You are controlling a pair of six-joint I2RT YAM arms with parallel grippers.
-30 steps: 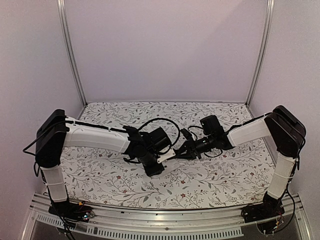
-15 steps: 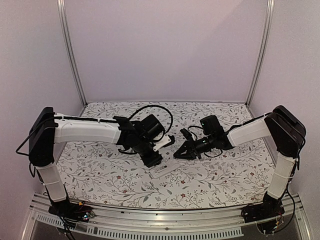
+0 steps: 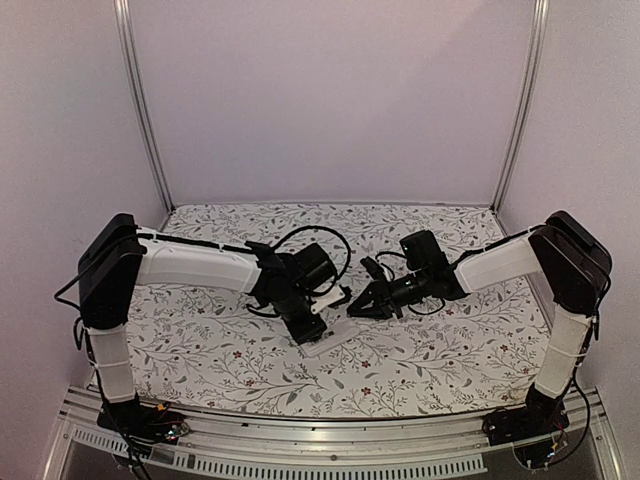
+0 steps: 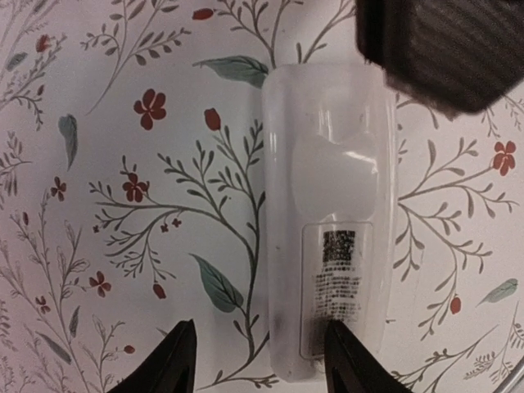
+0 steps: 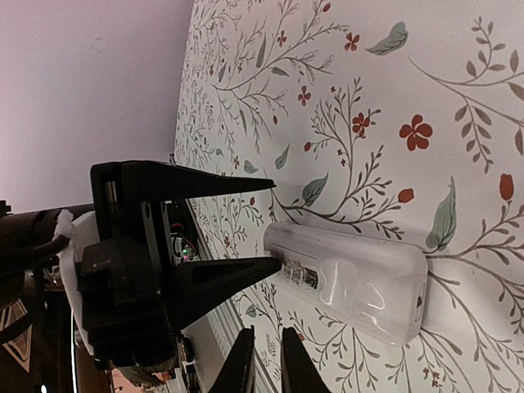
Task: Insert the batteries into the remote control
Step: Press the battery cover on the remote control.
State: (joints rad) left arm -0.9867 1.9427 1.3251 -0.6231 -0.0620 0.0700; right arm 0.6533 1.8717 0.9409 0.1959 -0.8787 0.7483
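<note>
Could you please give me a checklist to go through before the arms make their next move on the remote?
1. Remote control lying flat on the table: ok.
2. Left gripper open: ok.
3. Left gripper centred on the remote control: not ok; it sits off to one side, with one finger over the remote's near end.
4. Batteries in sight: not ok; none shows in any view.
5. Right gripper holding a battery: not ok; its fingers are close together.
6. Battery recess uncovered: cannot tell.

The remote control [image 4: 327, 221] carries a printed label [image 4: 338, 278] whose small text cannot be read.
</note>
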